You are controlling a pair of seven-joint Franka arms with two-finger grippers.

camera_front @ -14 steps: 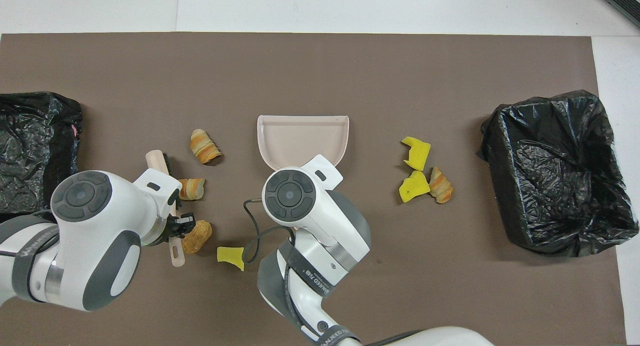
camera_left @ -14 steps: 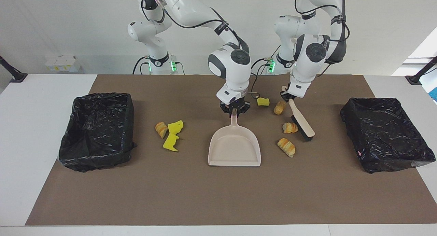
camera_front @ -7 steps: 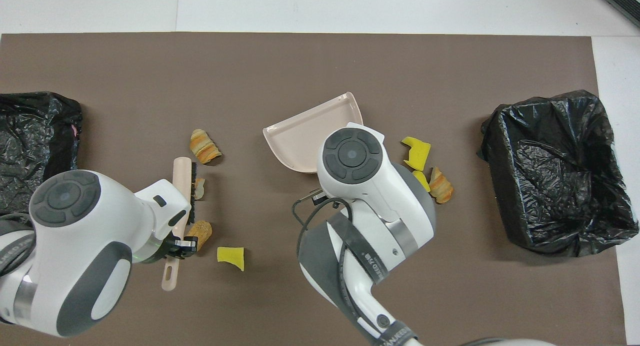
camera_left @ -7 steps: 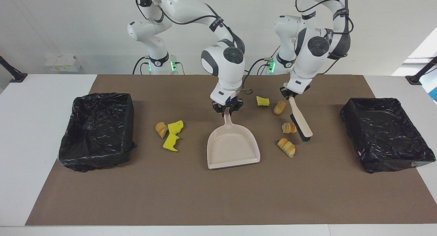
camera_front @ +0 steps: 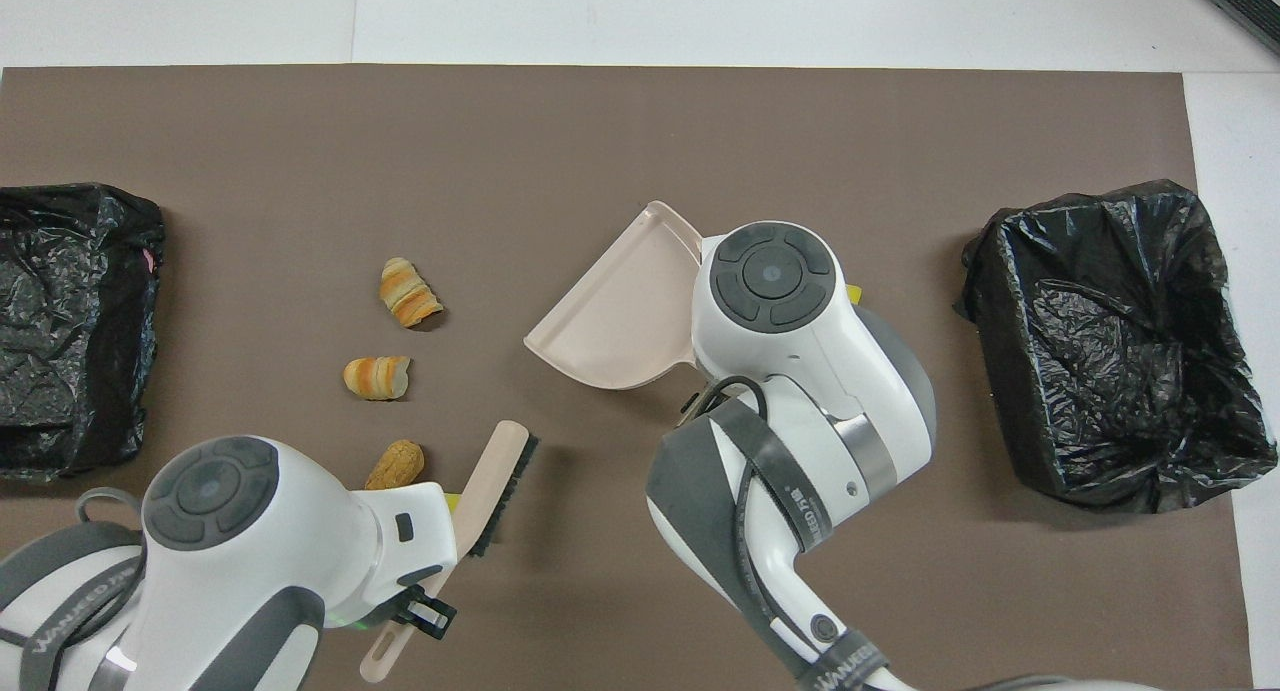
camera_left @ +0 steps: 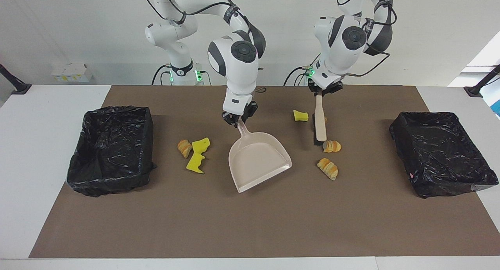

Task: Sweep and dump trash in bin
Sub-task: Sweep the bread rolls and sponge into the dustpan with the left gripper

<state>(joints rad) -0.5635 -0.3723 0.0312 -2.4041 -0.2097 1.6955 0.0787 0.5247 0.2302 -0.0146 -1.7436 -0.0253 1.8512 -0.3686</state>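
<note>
My right gripper [camera_left: 236, 119] is shut on the handle of the beige dustpan [camera_left: 258, 160], which hangs slanted above mid-mat, its mouth [camera_front: 600, 286] turned partly toward the left arm's end. My left gripper [camera_left: 322, 91] is shut on the handle of the beige hand brush [camera_left: 320, 123], which hangs with its bristles [camera_front: 505, 491] down, over the trash at that end: three golden rolls [camera_left: 332, 146] [camera_left: 328, 168] [camera_front: 395, 464] and a yellow sponge piece [camera_left: 300, 115]. Toward the right arm's end lie another roll [camera_left: 184, 148] and a jagged yellow sponge [camera_left: 197, 154], mostly hidden in the overhead view.
A black-lined bin [camera_left: 111, 149] stands at the right arm's end of the brown mat [camera_left: 250, 223] and a second one [camera_left: 441, 152] at the left arm's end. The mat's strip farthest from the robots holds nothing.
Both grippers rose, and the left one drew back toward the robots. The dustpan lifted and swung its mouth toward the left arm's end. The brush left the rolls and now is held nearly level, pointing away from the robots.
</note>
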